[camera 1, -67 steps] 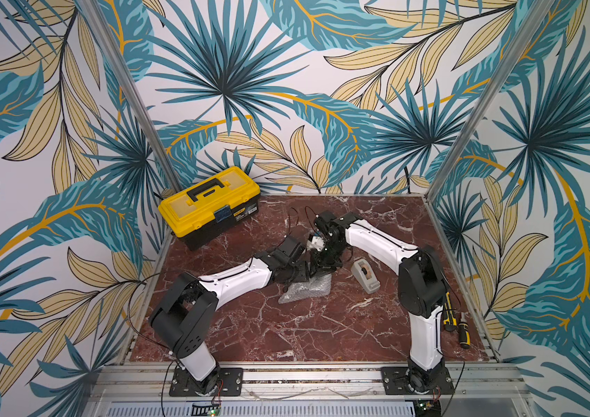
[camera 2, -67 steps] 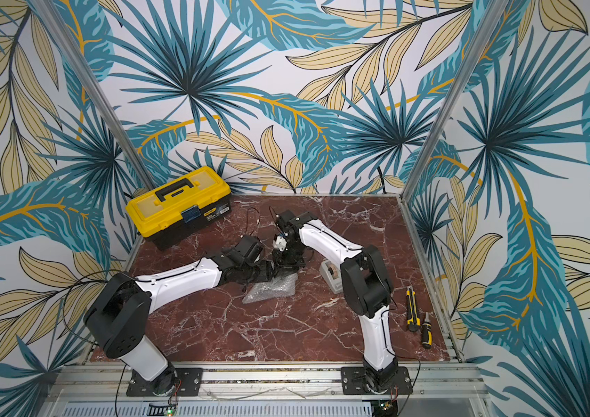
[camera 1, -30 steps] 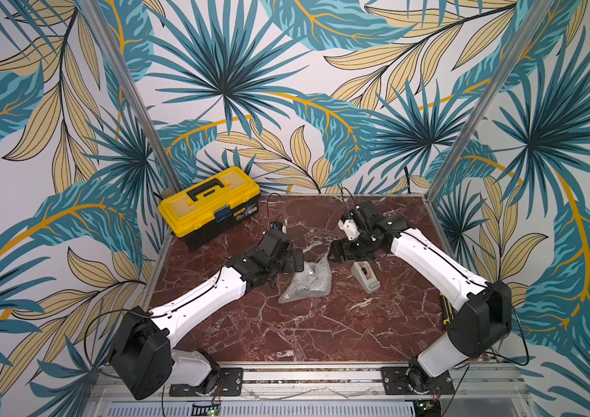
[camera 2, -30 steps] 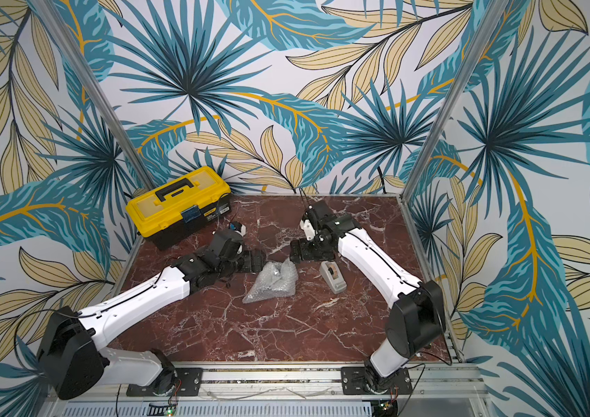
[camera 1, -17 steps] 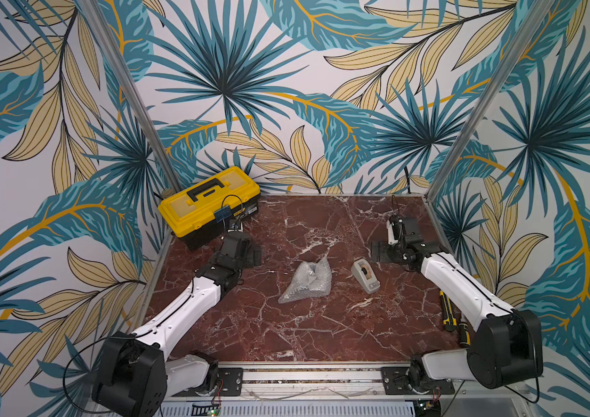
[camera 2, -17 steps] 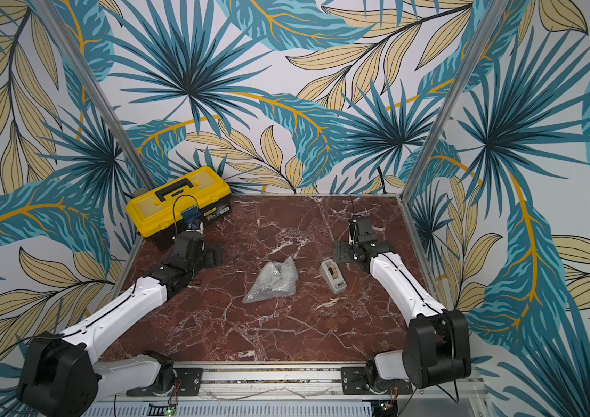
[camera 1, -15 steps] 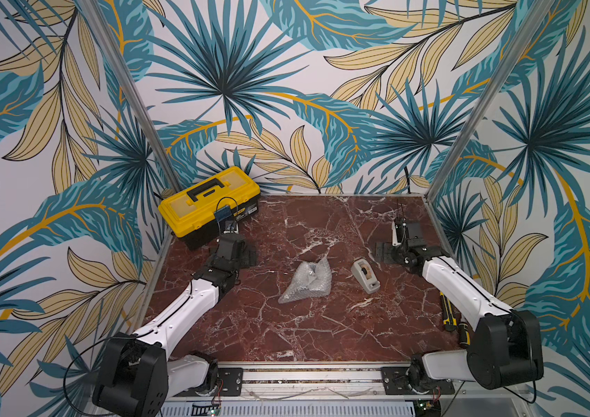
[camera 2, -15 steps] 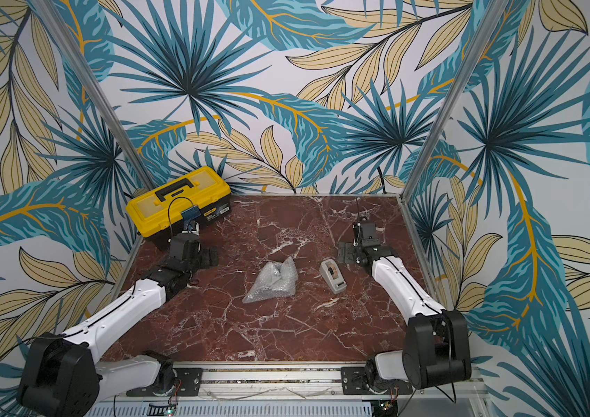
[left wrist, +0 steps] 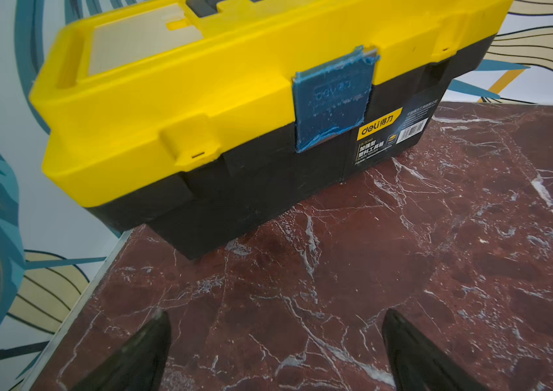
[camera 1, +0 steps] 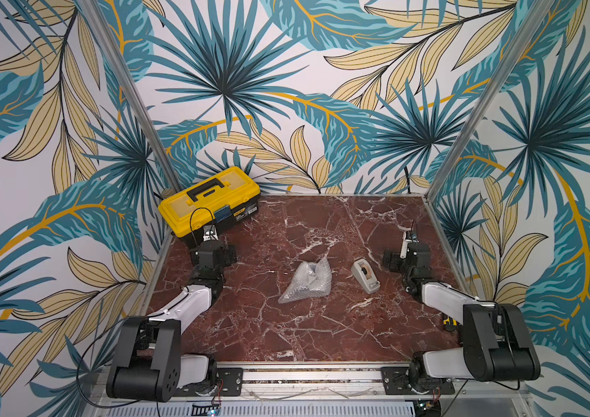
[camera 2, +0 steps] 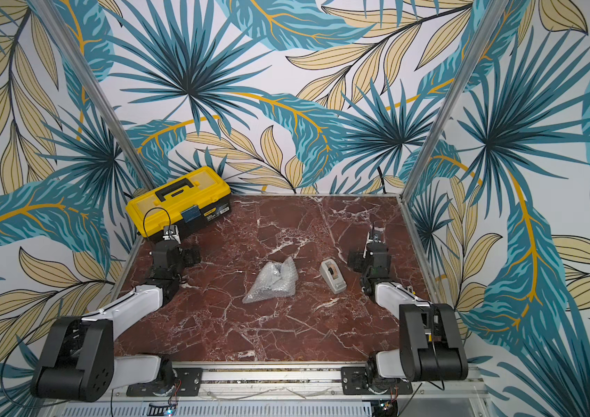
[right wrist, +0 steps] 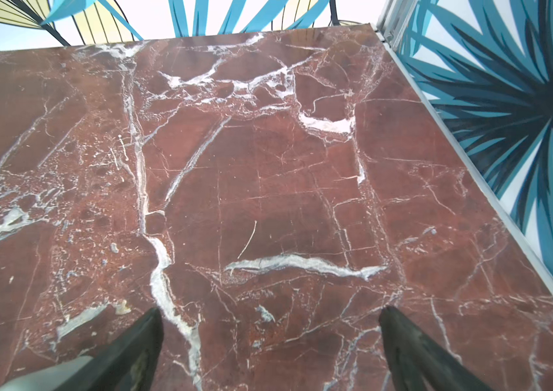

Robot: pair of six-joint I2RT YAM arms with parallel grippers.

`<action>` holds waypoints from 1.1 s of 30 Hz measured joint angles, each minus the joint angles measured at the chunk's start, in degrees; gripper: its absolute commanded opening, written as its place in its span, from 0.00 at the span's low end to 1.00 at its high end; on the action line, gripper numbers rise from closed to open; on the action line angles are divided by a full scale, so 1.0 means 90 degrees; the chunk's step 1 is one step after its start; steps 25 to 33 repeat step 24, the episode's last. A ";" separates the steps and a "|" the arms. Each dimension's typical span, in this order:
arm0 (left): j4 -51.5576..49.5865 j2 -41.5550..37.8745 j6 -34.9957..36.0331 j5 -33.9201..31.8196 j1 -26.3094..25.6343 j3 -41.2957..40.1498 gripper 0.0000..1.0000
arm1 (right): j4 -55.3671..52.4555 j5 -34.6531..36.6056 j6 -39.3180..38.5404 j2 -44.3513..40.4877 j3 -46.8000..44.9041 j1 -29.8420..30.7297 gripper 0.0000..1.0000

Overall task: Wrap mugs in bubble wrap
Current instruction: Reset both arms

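Top views: the bubble wrap [camera 1: 306, 281] lies as a crumpled bundle mid-table, touching neither arm. You can't see the mug, so it's probably inside the bundle, but that can't be confirmed. The tape dispenser [camera 1: 365, 276] sits just beside the bundle on its right, apart from it. The toolbox [camera 1: 210, 198] is in the far left corner.

Step, as a judgement: the wrapping looks done or nearly done, and both arms are clear of the work. If you go on, the next move calls for reaching back to the centre of the table [camera 1: 286, 332] and pinching a loose flap without unrolling the bundle. The film is slippery, so grip low.

Pose: the left end effector [camera 1: 215, 252] is parked near the left edge, in front of the toolbox, with the arm folded low. The right end effector [camera 1: 406, 257] is parked near the right edge, past the dispenser. The other eye shows the same layout: bundle [camera 2: 271, 279], dispenser [camera 2: 333, 276].

Left wrist: the left end effector [left wrist: 275, 315] is spread wide with nothing between its fingers, and it faces the toolbox [left wrist: 234, 101].

Right wrist: the right end effector [right wrist: 270, 310] is spread wide and empty, over bare table [right wrist: 268, 169]. No wrap shows in this view.
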 measured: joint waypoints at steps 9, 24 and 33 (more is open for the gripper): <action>0.1423 0.0826 0.0243 0.0262 0.0017 -0.0165 0.96 | 0.2047 -0.0168 -0.0138 0.0287 -0.0699 -0.0002 0.99; 0.1943 0.0988 0.0270 0.0386 0.0100 -0.0209 0.97 | 0.2985 0.0124 -0.0134 0.0471 -0.0935 0.0002 0.99; 0.1943 0.0988 0.0270 0.0386 0.0100 -0.0209 0.97 | 0.2985 0.0124 -0.0134 0.0471 -0.0935 0.0002 0.99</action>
